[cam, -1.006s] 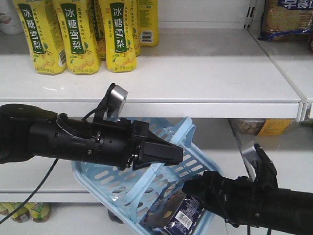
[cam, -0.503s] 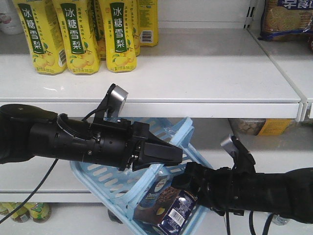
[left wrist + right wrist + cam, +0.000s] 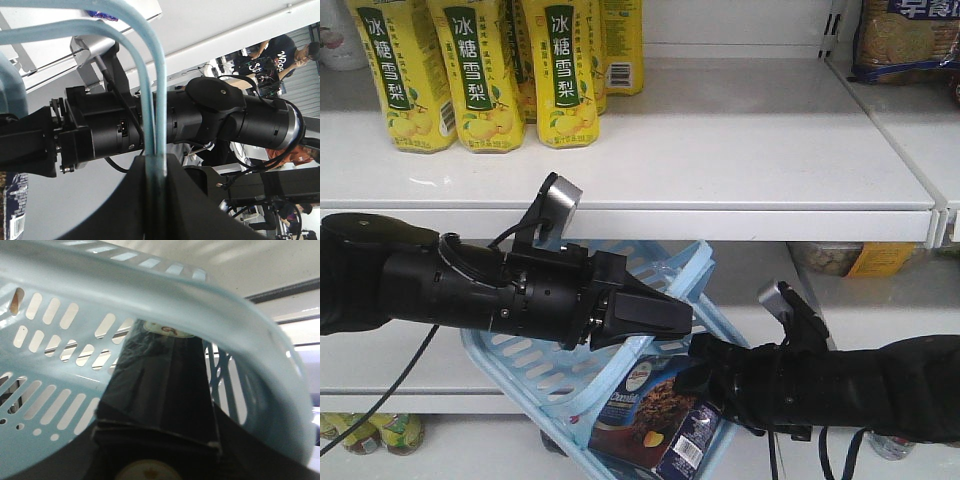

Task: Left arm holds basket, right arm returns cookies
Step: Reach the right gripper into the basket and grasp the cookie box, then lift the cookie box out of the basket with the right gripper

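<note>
The light blue basket (image 3: 535, 368) hangs tilted below the white shelf. My left gripper (image 3: 672, 317) is shut on its two flat handles (image 3: 156, 100), which run straight between the jaws. The cookies (image 3: 655, 412), a dark navy box with a white barcode label, stand tilted in the basket's low right end. My right gripper (image 3: 705, 372) comes in from the right and is shut on the box's upper end. In the right wrist view the dark box (image 3: 162, 385) fills the space between the jaws, with the basket wall (image 3: 55, 320) curving around it.
Yellow drink cartons (image 3: 480, 75) stand at the back left of the upper shelf (image 3: 750, 150). A biscuit pack (image 3: 905, 35) lies at top right. A yellow package (image 3: 880, 258) sits on the lower shelf behind my right arm. People (image 3: 280, 50) show behind.
My right arm has moved left and down, and the cookies box in the basket shows more of its face. The left arm and basket have barely moved.
</note>
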You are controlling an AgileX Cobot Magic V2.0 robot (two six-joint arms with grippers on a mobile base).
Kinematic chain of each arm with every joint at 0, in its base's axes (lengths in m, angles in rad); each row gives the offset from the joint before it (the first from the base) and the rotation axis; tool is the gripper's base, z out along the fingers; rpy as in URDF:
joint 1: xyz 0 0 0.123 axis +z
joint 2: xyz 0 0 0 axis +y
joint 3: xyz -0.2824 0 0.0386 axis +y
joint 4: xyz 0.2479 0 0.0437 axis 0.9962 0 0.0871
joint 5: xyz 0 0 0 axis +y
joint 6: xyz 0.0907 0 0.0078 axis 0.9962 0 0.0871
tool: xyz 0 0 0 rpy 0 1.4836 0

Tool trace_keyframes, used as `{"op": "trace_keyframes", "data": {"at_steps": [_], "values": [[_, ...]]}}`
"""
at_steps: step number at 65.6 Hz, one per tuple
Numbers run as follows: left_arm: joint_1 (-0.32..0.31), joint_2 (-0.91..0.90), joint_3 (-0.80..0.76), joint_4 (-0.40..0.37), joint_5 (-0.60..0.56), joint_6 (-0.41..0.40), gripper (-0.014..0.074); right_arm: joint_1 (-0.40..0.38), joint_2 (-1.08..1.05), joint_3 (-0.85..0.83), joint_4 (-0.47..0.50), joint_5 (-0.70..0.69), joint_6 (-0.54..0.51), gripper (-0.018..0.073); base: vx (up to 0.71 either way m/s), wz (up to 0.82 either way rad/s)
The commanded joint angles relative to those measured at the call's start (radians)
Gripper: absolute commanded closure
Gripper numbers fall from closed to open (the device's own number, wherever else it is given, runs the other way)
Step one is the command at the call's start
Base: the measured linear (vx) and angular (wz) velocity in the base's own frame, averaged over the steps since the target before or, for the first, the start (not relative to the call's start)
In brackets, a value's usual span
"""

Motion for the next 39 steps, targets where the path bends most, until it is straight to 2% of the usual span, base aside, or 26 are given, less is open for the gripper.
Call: {"op": "trace_keyframes", "data": {"at_steps": [1, 9, 21, 39], "values": [[0.003, -0.047, -0.038, -0.18, 0.043, 0.013, 0.06, 0.0, -0.02, -0.019, 0.001, 0.02, -0.014, 0.0513, 0.0, 0.0], [0.003, -0.047, -0.038, -0.18, 0.043, 0.013, 0.06, -0.004, -0.02, -0.019, 0.001, 0.037, -0.013, 0.0571, 0.0, 0.0], [0.003, -0.047, -0.038, -0.18, 0.043, 0.013, 0.06, -0.004, -0.037, -0.019, -0.002, 0.091, -0.012, 0.0565, 0.0, 0.0], [0.003, -0.047, -0.038, -0.18, 0.043, 0.013, 0.06, -0.004, -0.133, -0.016, -0.034, 0.086, -0.012, 0.0562, 0.0, 0.0]]}}
